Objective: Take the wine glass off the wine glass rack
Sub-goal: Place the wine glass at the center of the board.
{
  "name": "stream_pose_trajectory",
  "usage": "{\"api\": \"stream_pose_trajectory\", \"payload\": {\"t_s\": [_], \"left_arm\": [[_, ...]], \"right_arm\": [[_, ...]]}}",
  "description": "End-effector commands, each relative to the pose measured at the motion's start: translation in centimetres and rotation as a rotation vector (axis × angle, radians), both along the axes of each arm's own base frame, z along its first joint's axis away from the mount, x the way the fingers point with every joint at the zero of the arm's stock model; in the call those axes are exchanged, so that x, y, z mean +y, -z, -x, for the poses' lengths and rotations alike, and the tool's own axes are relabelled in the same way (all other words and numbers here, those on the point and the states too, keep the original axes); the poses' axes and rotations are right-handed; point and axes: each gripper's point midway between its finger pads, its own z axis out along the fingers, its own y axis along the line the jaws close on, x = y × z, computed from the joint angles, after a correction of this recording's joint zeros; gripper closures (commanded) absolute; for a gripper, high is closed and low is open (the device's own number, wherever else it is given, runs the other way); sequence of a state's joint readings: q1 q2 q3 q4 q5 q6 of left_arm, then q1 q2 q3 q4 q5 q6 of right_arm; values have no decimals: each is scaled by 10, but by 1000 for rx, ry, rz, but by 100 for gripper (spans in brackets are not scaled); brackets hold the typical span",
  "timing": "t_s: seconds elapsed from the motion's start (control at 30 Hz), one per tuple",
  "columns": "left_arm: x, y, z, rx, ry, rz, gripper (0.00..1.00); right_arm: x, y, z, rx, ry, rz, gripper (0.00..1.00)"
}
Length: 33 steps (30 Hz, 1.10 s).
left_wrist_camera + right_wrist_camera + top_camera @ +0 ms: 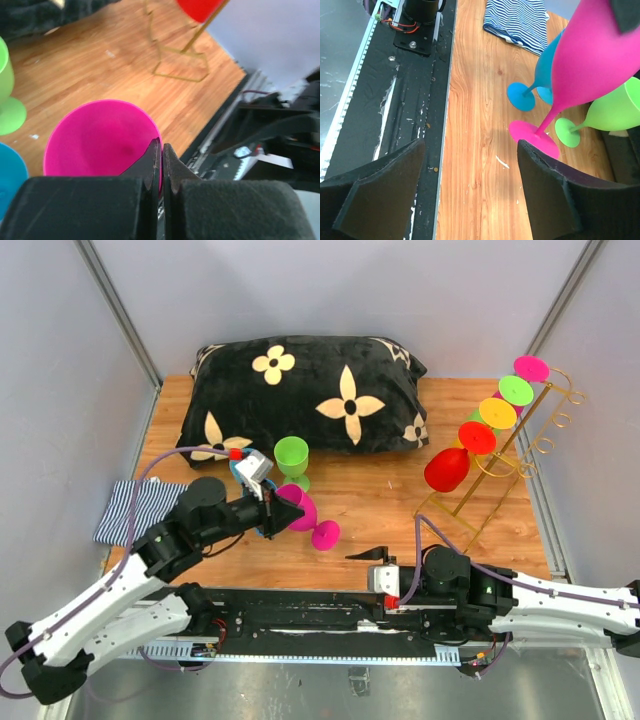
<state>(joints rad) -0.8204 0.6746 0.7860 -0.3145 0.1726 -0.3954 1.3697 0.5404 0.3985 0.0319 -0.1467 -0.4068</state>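
Right gripper (470, 146), jaws wide and empty, belongs to the nearer arm but points away from the rack (489, 476), which stands behind and beside its wrist. The rails slant up and away, with the red glass (447, 469) hanging lowest. Left gripper (161, 150), pinched on the rim of a tilted pink glass (100, 145), sits well apart from the rack.

Left arm (110, 590), 7 o'clock of the top view: white link shells, black joint housings. Right arm (560, 595), 4 o'clock: same white shells, black joints. A purple cable (185, 450) loops off each wrist. Left wrist has a grey camera block (252, 468) with a red tab (236, 453) at its 10 o'clock. Right wrist block is white, also with a red tab. Left gripper (161, 146): matte black wedge fingers, scuffed, notched inner edges. Right gripper (470, 145): black angular fingers, grainy faces. Black base rail (410, 100): small screws, white scuffs, orange-red wiring (402, 27) at 11 o'clock of the right wrist view.
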Motion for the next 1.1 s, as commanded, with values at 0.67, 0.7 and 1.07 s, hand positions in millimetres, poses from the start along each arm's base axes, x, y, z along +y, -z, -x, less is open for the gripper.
{"api": "stream_pose_trajectory", "payload": {"t_s": [0.67, 0.7, 1.07], "left_arm": [[-31, 70, -104, -76, -243, -444, 100], [-30, 73, -106, -74, -254, -455, 99], [-38, 91, -115, -54, -267, -473, 100]], "right_arm": [[-3, -15, -1, 136, 79, -99, 2], [-3, -15, -2, 136, 81, -100, 2], [-4, -16, -6, 170, 121, -105, 2]]}}
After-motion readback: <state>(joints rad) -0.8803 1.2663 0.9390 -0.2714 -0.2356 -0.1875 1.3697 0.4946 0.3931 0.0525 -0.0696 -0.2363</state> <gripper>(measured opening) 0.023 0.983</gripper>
